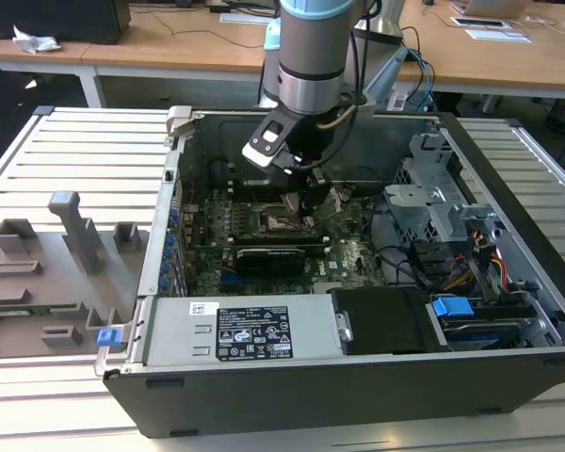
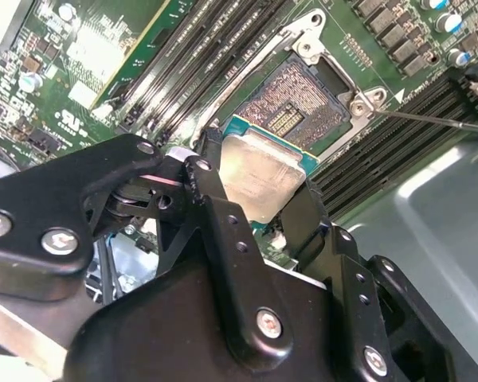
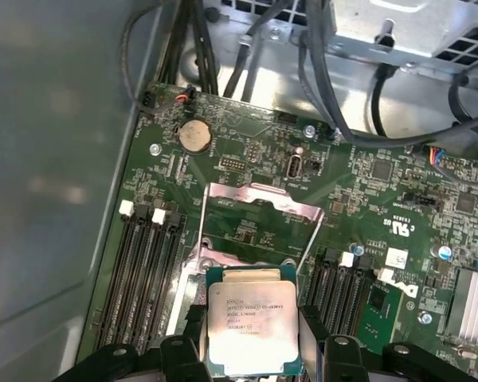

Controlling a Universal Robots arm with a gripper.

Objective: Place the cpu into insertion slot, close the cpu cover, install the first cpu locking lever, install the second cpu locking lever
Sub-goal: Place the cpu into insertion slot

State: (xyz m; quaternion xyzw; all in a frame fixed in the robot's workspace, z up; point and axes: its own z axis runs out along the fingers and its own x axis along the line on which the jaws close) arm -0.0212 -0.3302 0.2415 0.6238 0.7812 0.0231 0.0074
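Observation:
My gripper (image 2: 259, 191) is shut on the cpu (image 2: 264, 177), a small square chip with a dull silver top, held flat by two opposite edges between black fingers (image 3: 312, 330). In the second wrist view the cpu hangs just above and beside the insertion slot (image 2: 299, 99), a dark socket with a fine contact grid inside a silver rim. In the first wrist view the cpu (image 3: 248, 326) hides most of the slot, and the cpu cover (image 3: 259, 203), a thin silver frame, stands hinged open beyond it. In the exterior view my gripper (image 1: 301, 202) is low inside the computer case over the slot (image 1: 281, 224).
Long black memory slots (image 3: 147, 278) flank the socket on both sides. A thin metal lever rod (image 2: 430, 119) sticks out beside the socket. Cables (image 3: 334, 72), a drive cage (image 1: 443, 202) and the power supply (image 1: 245, 331) crowd the case. A grey fixture (image 1: 66, 254) lies at the exterior view's left.

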